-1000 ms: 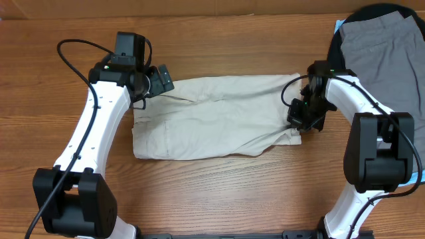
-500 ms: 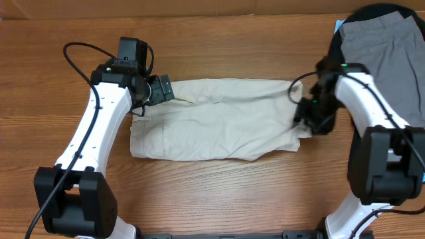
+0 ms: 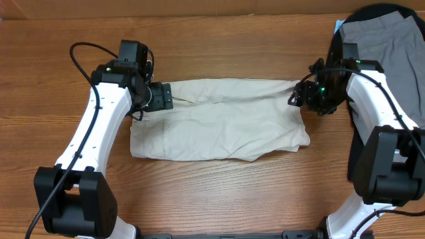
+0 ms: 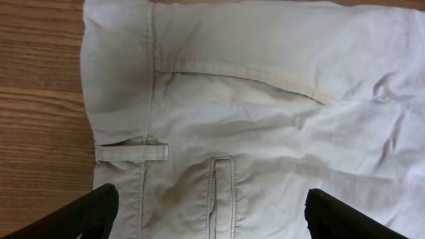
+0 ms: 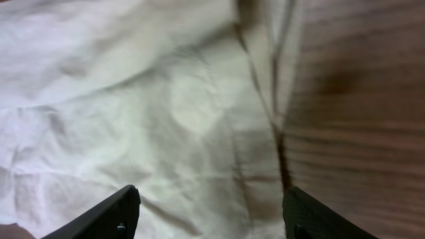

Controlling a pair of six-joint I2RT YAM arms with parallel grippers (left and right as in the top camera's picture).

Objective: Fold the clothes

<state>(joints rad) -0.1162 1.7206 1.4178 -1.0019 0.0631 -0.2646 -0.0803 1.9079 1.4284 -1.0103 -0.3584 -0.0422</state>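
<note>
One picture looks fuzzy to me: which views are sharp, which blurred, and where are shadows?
Overhead: sharp, evenly lit, only faint shadows on the table. Left wrist: crisp, the beige shorts showing clear stitching and belt loop, a dim shadow over the waistband. Right wrist: soft, wood grain smeared, a dark patch on the wood.

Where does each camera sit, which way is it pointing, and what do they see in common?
Overhead: fixed above the table, facing straight down; both arms, the beige shorts, grey shorts and a black garment show.
Left wrist: on the left end effector, facing down at the shorts' waistband end; its fingertips show at the bottom.
Right wrist: on the right end effector, facing down at the shorts' opposite edge and bare table; its fingertips show below.
Shared: all three see the beige shorts.
</note>
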